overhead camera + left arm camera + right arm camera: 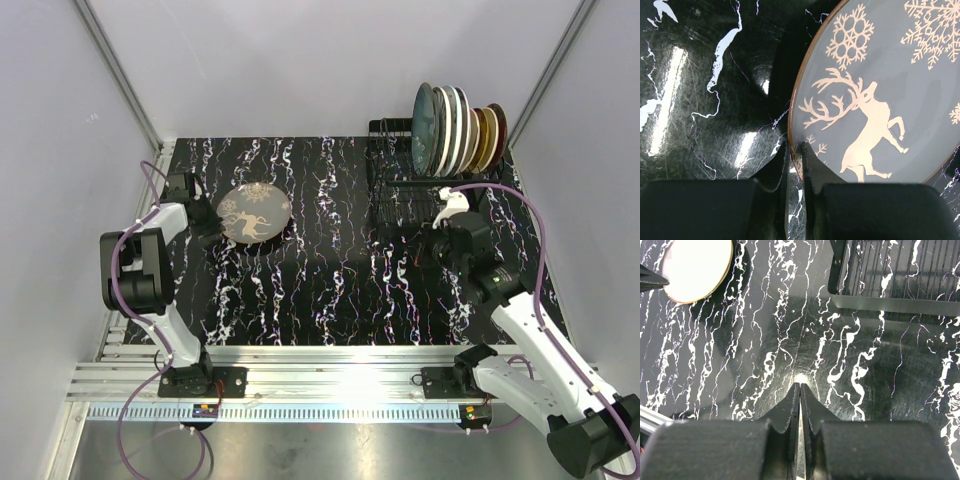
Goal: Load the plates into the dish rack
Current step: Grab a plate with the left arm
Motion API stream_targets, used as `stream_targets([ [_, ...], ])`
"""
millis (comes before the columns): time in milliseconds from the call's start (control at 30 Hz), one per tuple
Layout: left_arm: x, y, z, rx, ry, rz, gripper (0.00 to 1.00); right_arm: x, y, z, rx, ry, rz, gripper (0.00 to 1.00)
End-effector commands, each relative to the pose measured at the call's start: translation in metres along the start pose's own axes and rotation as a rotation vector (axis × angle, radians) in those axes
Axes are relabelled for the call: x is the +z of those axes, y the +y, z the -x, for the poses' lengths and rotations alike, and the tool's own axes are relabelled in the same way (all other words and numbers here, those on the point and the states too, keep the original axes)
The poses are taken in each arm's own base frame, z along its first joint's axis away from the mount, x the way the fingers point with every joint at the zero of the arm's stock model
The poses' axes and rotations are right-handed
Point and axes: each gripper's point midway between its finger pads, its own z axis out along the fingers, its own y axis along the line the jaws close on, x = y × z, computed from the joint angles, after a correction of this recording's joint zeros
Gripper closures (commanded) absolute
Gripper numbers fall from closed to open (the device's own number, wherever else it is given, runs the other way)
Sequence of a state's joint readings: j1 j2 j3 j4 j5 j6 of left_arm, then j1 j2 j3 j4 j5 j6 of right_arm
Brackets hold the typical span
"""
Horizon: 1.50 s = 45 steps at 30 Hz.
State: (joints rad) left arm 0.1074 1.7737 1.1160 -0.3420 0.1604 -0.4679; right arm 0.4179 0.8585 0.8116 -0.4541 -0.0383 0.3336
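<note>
The table (320, 290) is black with white marble veins and it shines under the light. Plain pale walls (300, 60) close it on the left, far and right sides, and a metal rail (330, 362) runs along the near edge. One grey plate (255, 213) with a golden reindeer and snowflakes lies on the far left part of the table. The left gripper (794, 148) is almost fully closed, and its two fingers pinch the left rim of this plate. The dish rack (392, 188) stands at the far right, with several plates (455, 128) upright in its far end. The right gripper (800, 386) is closed on nothing, above the table and just near of the rack.
</note>
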Motion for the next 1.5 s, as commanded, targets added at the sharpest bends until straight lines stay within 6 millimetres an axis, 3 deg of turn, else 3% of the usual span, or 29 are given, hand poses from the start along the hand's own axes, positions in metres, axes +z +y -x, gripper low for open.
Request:
stream_targets([
  [0,-0.014,-0.007,0.014,0.061,-0.047,-0.008,1.0,-0.003,0.007,0.021,-0.014,-0.053,0.019,0.93],
  [467,-0.042,-0.024,0.021,0.054,-0.104,-0.077,1.0,0.003,0.01,0.014,-0.017,-0.019,0.041,0.92],
  [733,-0.052,-0.01,0.003,0.035,-0.095,-0.031,1.0,0.001,0.017,0.013,-0.012,-0.014,0.077,0.92],
  [933,-0.06,-0.014,-0.006,-0.023,-0.096,-0.054,1.0,-0.002,0.023,0.011,-0.009,-0.007,0.11,0.91],
  [967,-0.058,-0.012,-0.017,-0.05,-0.07,-0.064,1.0,-0.003,0.024,0.011,-0.006,-0.01,0.115,0.91],
  [1067,-0.059,-0.014,-0.026,-0.081,-0.069,-0.101,1.0,-0.004,0.026,0.012,-0.005,-0.015,0.13,0.91],
  [1333,-0.06,-0.003,-0.036,-0.097,-0.057,-0.054,1.0,-0.008,0.029,0.012,-0.001,-0.022,0.145,0.91],
  [1467,-0.074,-0.002,-0.03,-0.098,-0.101,-0.044,1.0,-0.008,0.029,0.012,-0.005,-0.022,0.15,0.88],
])
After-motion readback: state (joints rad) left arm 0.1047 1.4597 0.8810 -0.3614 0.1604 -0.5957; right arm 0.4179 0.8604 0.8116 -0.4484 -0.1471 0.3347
